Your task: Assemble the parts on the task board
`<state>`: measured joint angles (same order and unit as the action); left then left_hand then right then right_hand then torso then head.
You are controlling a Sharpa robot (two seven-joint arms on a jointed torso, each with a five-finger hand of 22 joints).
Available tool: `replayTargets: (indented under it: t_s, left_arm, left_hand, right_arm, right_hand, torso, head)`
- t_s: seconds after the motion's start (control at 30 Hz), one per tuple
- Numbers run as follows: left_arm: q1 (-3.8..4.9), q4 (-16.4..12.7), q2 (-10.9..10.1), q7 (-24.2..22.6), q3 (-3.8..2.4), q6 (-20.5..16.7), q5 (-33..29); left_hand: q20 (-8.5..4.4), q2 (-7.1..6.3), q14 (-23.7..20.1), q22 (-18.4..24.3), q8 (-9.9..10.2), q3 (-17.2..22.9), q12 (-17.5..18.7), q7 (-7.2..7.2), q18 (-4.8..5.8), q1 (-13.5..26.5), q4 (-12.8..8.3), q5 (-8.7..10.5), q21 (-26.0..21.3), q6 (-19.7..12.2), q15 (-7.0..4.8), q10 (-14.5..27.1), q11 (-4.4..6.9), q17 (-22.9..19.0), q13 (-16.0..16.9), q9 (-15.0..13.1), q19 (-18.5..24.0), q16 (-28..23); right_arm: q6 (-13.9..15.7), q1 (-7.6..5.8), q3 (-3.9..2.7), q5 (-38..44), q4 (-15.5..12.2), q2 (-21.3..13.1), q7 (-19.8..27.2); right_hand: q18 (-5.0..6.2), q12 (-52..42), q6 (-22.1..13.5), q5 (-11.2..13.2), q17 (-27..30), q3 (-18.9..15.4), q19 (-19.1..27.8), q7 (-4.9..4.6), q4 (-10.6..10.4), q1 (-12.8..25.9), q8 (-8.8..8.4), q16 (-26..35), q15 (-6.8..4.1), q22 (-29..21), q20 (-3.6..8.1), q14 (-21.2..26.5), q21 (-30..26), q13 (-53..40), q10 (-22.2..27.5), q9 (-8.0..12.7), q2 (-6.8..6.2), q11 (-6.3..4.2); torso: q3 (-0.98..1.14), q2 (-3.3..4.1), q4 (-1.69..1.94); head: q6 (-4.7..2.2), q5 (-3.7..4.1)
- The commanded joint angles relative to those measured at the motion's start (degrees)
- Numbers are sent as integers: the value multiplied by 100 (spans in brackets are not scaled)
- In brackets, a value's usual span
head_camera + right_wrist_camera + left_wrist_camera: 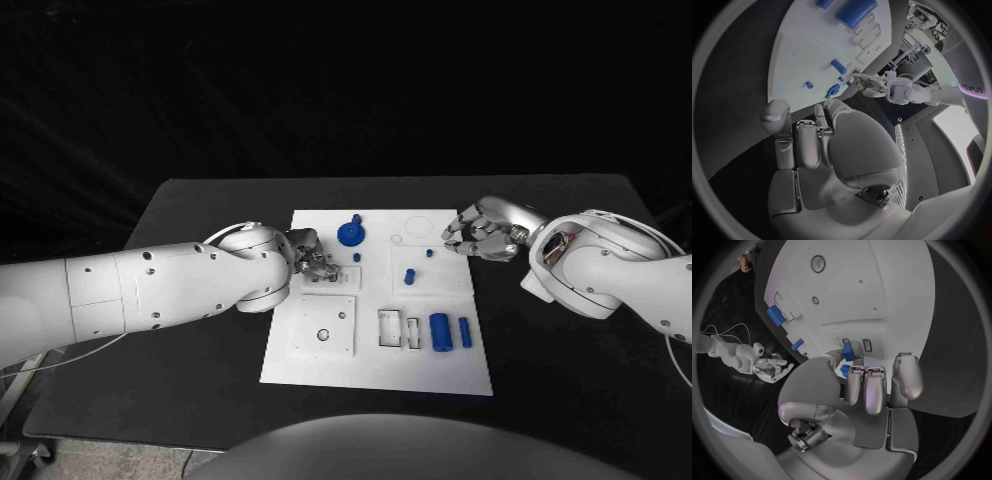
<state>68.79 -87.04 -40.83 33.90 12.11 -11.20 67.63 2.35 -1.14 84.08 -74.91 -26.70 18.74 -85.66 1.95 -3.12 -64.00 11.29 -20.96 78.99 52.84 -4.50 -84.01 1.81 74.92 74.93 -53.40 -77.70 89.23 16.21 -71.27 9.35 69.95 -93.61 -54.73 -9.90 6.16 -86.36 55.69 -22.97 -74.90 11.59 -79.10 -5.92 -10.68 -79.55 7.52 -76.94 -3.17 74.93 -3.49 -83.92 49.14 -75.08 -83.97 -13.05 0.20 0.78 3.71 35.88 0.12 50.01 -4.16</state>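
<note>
Two white robot arms meet over the white task board (378, 370) at the centre of a black table (202, 215). The left hand (312, 257) sits at the board's left edge, fingers curled together around a small blue part (848, 351); its wrist view shows the piece between thumb and fingers, apparently pinched, though the contact is partly hidden. The right hand (483, 232) hovers at the board's far right corner, fingers curled inward with nothing visible in them.

Other parts are spread across the board: a blue round knobbed piece (352, 234) at the far edge just beyond the left hand, two small blue pegs (410, 276) near the middle, and two blue cylinders (441, 331) lying side by side by the near right, long axes running toward the robot.

The pegs lie between the hands, toward the right of the left hand, which looks the farther. The cylinders are closer to the right arm's side.
</note>
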Motion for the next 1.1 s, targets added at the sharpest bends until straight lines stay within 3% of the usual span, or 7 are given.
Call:
replayTargets:
  t_s: [0.03,0.37,1.1]
  left_arm:
    - [-82,-5,30,49,45,246,-12]
    - [-112,23,42,28,43,192,-12]
    - [-117,-43,35,49,43,228,-13]
  left_hand:
    - [8,-10,482,-178,42,12,-5,11,-106,-33,-4,-34,-27,41,38,-294,-12,1325,1153,9,21,-10]
    - [9,-12,473,-181,69,-31,11,25,-106,40,70,69,-40,24,42,-282,-22,1310,1141,-3,26,-18]
    - [9,-11,474,-182,70,-33,9,23,-106,39,72,78,-41,26,43,-284,-22,1311,1142,-5,26,-17]
  right_arm:
    - [11,6,-1,6,-2,4,-3]
    - [0,18,-1,6,6,8,0]
    - [-6,24,-1,6,12,-4,-9]
  right_hand:
    - [83,17,42,-17,-375,26,49,-13,13,-55,-26,8,47,564,1,-273,-22,-985,-174,8,-1,42]
    - [83,16,43,-30,-372,33,49,-14,20,-57,-27,11,48,563,1,-273,-27,-985,-174,9,-1,44]
    - [84,19,45,-44,-371,42,50,-15,27,-59,-28,12,49,563,0,-273,-32,-982,-172,10,1,46]
  torso:
    - [-3,2,-1]
    - [-3,2,2]
    - [1,1,-1]
  head:
    - [-1,4]
    - [-1,-3]
    - [-1,-13]
